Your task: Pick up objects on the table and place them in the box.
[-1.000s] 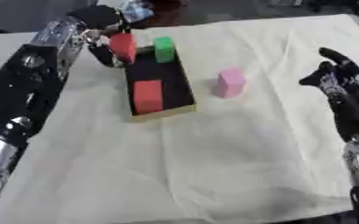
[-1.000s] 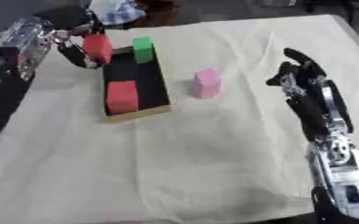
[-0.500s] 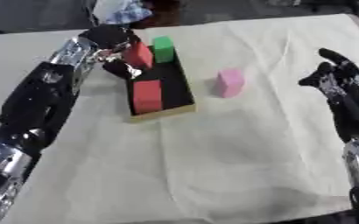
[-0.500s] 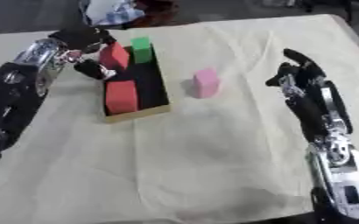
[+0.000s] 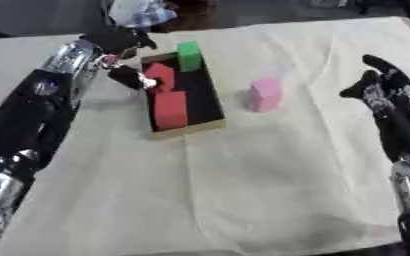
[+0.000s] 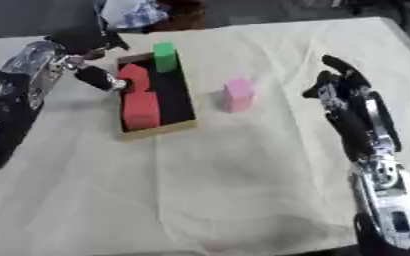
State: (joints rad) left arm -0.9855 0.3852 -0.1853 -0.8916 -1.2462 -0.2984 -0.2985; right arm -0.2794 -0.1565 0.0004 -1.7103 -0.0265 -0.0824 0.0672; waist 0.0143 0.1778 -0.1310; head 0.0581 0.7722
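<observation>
A shallow black box point(image 5: 210, 100) with a tan rim lies left of the table's middle. Inside it a green block point(image 5: 189, 55) stands at the far end and a red block point(image 5: 170, 109) lies toward the near end. My left hand point(image 5: 125, 75) reaches in over the box's left rim, fingers pinched on a second red block point(image 5: 162, 76) between those two. A pink block point(image 5: 264, 94) stands upright on the cloth right of the box. My right hand point(image 5: 379, 85) hovers open at the right edge, apart from the pink block.
A cream cloth point(image 5: 270, 170) covers the table. A bundle of blue and white fabric point(image 5: 138, 11) lies beyond the far edge, behind the box.
My left hand has carried the red block from above the box's far left corner down into the box, beside the other red block. The right hand has stayed put.
</observation>
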